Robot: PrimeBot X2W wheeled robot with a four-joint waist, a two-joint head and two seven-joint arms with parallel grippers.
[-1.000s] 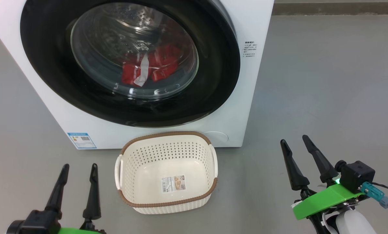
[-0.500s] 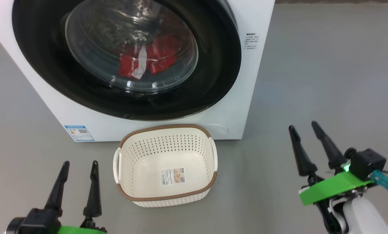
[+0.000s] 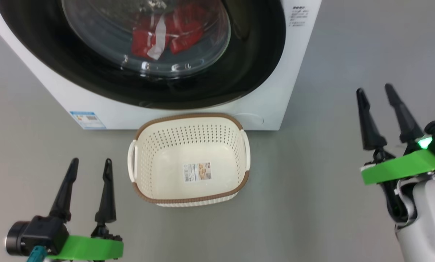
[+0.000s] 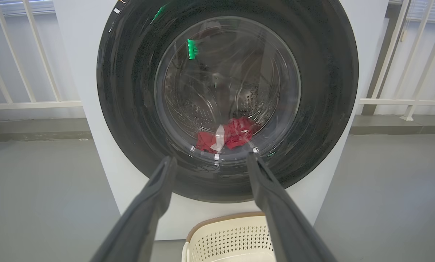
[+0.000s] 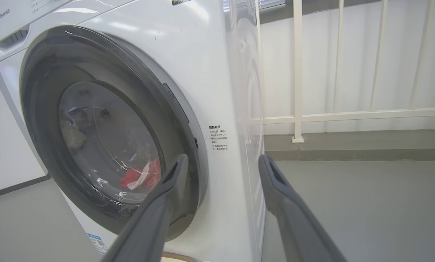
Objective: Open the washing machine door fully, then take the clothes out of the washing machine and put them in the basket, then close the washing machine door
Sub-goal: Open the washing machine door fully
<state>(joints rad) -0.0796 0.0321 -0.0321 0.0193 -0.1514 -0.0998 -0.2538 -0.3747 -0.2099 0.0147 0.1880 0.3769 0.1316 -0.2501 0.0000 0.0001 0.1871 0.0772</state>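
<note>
The white washing machine (image 3: 275,91) stands at the top of the head view. Its door (image 3: 257,54), black-rimmed with a glass bowl, covers the opening. Red clothes (image 3: 166,32) with a white stripe lie in the drum behind the glass. The cream basket (image 3: 188,117) sits empty on the floor just before the machine. My left gripper (image 3: 91,161) hangs open left of the basket, aimed at the door (image 4: 130,109) and the clothes (image 4: 235,133). My right gripper (image 3: 374,88) is open to the right of the machine, its fingers framing the machine's front right corner (image 5: 232,91).
Grey floor lies all around. A white railing (image 5: 297,72) on a low kerb runs behind the machine on both sides, also seen as the railing (image 4: 20,105) in the left wrist view. A blue label (image 3: 87,119) marks the machine's lower left corner.
The head camera has tilted down, shifting the whole picture. My right gripper has moved forward and to the right, toward the machine's right side. The left gripper has hardly moved; both stay open.
</note>
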